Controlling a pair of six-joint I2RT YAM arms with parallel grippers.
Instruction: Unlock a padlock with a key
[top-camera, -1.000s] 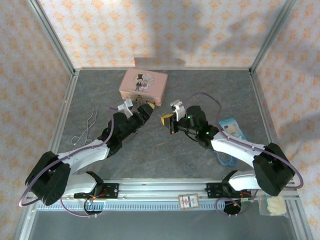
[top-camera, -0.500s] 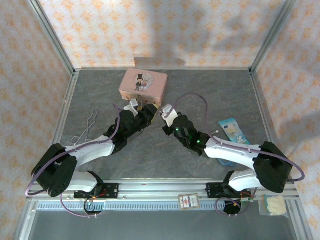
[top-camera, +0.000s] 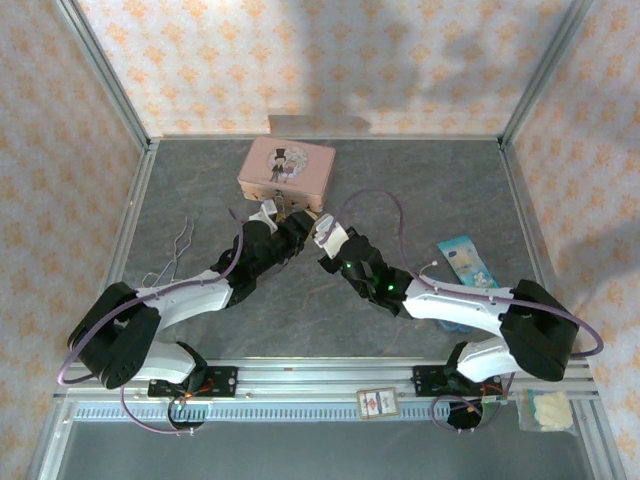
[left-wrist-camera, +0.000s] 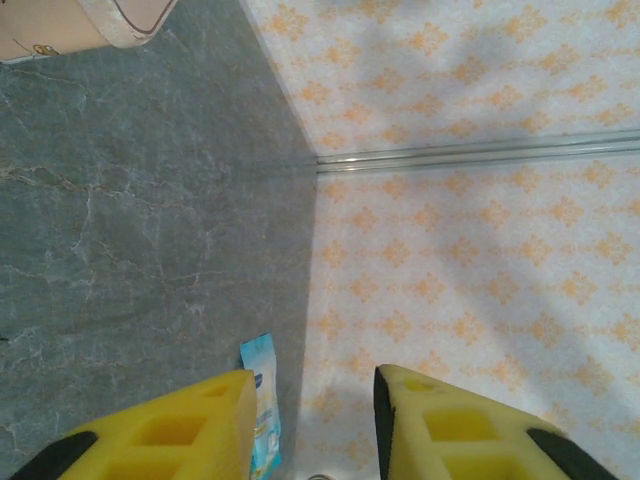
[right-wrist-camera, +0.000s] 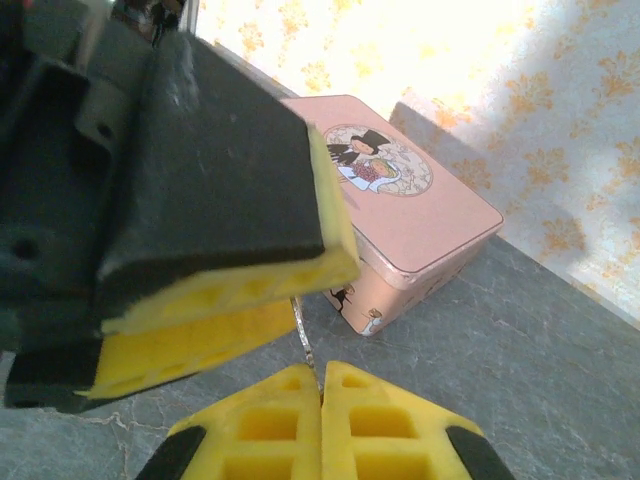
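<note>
- Padlock (top-camera: 283, 213): top view gives only a tiny brass-toned speck; body and shackle detail not resolvable.
- Loc.: just in front of pink tin (top-camera: 288, 168) near wall, at tip of left pincer (left-wrist-camera: 312, 400). Tin sits on desk (top-camera: 430, 190).
- Padlock heading / long axis: cannot tell.
- Right pincer (right-wrist-camera: 320, 378): pads pressed together, pinching thin silvery shaft (right-wrist-camera: 303, 335) (key or shackle: cannot tell).
- Shaft long axis runs up out of pad seam, leaning slightly left; top end hidden behind left pincer pad.
- Left pincer: pads apart, nothing seen betw. tips in wrist view.
- Pincers sit just beside each other.
</note>
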